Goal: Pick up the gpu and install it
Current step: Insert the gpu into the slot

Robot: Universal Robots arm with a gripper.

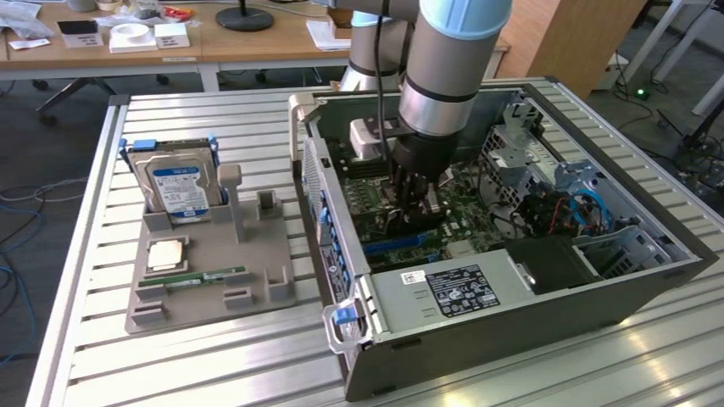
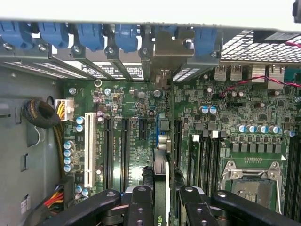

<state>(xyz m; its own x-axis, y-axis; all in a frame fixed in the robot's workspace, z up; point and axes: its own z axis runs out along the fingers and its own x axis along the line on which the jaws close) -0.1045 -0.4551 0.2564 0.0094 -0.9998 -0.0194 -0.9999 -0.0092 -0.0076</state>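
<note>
My gripper [image 1: 412, 197] reaches down into the open computer case [image 1: 633, 280] and is shut on the gpu [image 1: 396, 225], a thin dark card held on edge over the green motherboard [image 1: 464, 225]. In the wrist view the gpu [image 2: 161, 174] appears edge-on between my black fingers [image 2: 141, 207], running toward the case's rear wall. Its silvery bracket [image 2: 171, 46] sits at the rear slot openings, among the blue clips [image 2: 124, 35]. The card stands in line with a long expansion slot beside the blue one; whether it is seated I cannot tell.
A grey parts holder [image 1: 266, 284] on the slatted table holds a hard drive [image 1: 179, 182] with a blue-white label, a processor chip [image 1: 166, 252] and a green memory stick [image 1: 209, 276]. Inside the case are the power supply [image 1: 453, 290], drive cages [image 1: 543, 161] and cable bundles [image 2: 40, 113].
</note>
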